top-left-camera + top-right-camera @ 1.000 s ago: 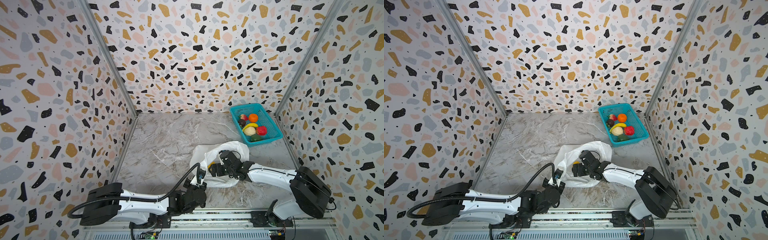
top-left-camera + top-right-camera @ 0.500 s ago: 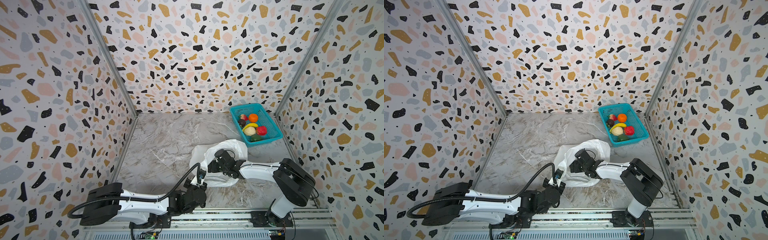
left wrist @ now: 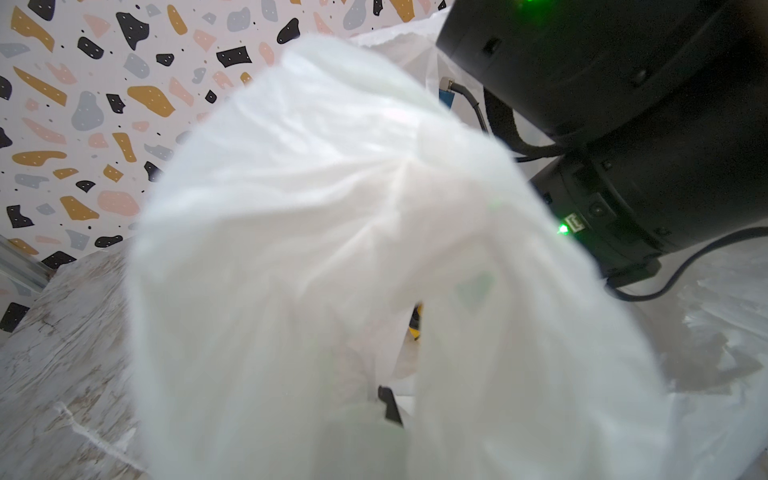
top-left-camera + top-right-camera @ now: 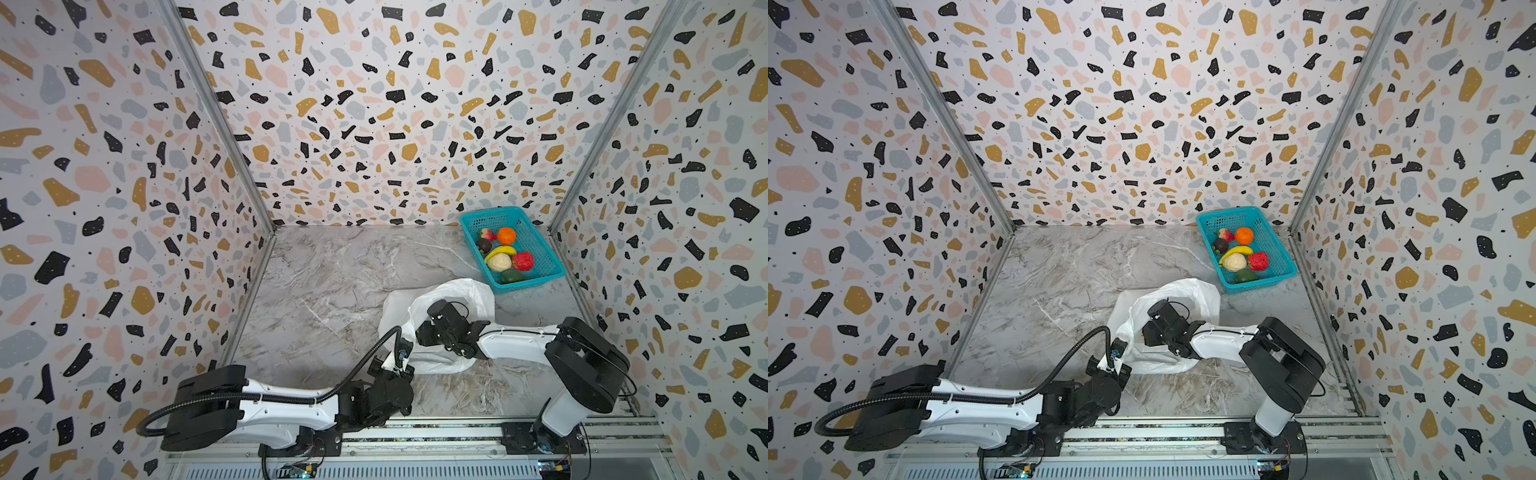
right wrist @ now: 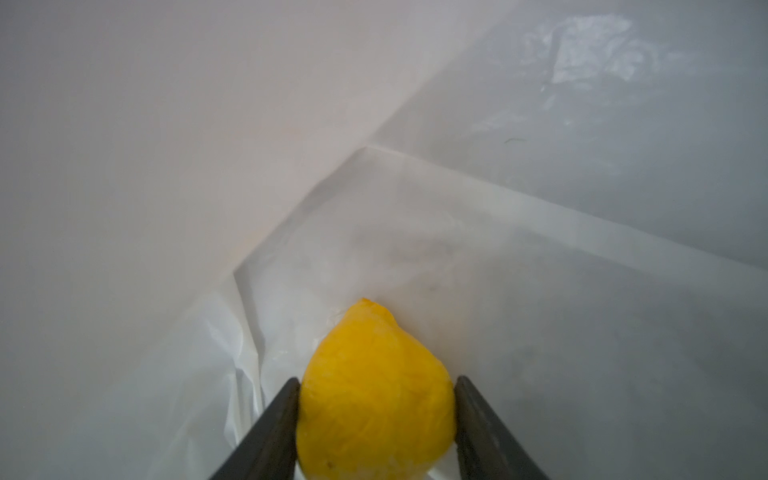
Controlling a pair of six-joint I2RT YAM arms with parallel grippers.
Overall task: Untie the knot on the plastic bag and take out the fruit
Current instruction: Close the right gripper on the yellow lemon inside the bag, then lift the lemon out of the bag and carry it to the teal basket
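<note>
The white plastic bag [image 4: 467, 291] [image 4: 1198, 291] lies open-mouthed on the marble floor near the front. My right gripper [image 5: 377, 380] is deep inside the bag, and its two dark fingers press against both sides of a yellow lemon [image 5: 374, 386]. In both top views only that arm's black wrist [image 4: 446, 328] shows at the bag's mouth. My left gripper [image 4: 400, 354] is shut on the bag's near edge, and the plastic [image 3: 332, 208] drapes over its camera. The knot is out of view.
A teal mesh basket [image 4: 538, 249] stands at the back right, next to the wall. It holds an orange [image 4: 506, 236], a banana [image 4: 500, 250], a red fruit [image 4: 523, 261] and several others. Patterned walls close in three sides.
The right arm reached further into the bag and swung its elbow left. Its jaws narrowed onto the lemon. The left arm stayed put.
</note>
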